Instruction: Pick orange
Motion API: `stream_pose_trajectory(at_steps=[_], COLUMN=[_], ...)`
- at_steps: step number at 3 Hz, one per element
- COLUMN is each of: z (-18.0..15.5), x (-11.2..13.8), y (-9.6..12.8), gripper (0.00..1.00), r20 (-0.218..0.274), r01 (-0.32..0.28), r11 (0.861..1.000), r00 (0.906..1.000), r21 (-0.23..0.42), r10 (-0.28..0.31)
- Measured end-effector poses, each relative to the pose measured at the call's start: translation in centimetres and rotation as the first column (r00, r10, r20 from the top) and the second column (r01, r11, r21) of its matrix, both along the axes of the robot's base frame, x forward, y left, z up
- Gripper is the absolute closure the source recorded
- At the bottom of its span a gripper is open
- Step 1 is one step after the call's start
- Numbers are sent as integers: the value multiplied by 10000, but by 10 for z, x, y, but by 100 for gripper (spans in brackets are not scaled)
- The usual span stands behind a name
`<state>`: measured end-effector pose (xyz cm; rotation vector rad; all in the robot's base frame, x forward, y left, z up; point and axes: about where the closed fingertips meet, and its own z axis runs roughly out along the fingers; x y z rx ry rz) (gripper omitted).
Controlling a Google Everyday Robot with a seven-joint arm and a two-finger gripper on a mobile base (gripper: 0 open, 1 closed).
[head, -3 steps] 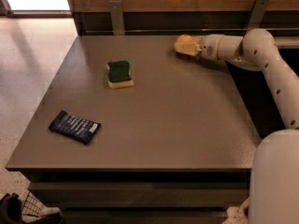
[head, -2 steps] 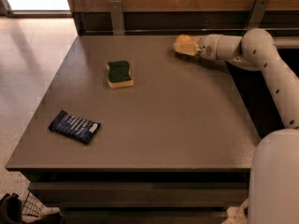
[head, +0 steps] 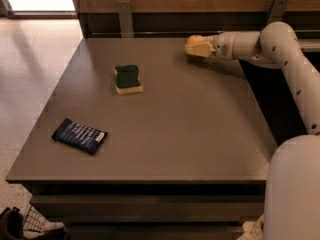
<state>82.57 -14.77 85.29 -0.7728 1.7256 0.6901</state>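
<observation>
No legible text. Dark blue packet (head: 80, 135), at 8 o'clock on the table (head: 190, 134), carries pale print, unreadable. Gripper (head: 194, 47) sits at 1 o'clock, against the orange (head: 195, 37).

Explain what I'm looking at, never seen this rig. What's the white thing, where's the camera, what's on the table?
The white thing is a robot arm on a mobile base. The rounded white bulk at bottom right belongs to the same machine. A single camera looks down on the table; where it is mounted isn't known. The arm reaches to the table's far right corner, where its gripper meets a small orange. Whether the orange is actually gripped, I cannot tell. Also on the table are a green-and-yellow sponge toward the back and a dark blue packet near the front left.
</observation>
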Motion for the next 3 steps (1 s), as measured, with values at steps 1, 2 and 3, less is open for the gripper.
stream_pose_trajectory(at_steps=[1,2,3], z=[25,50,72], x=[-14,-25,-34], y=[-9,-16,-21], gripper=[100,100,100], r20=[237,600,1015], r01=[-102,-130,-222], r11=[9983,9959,9949], r00=[9997,9980,9943], r21=[-573,-900,-980], r10=[116,185,322])
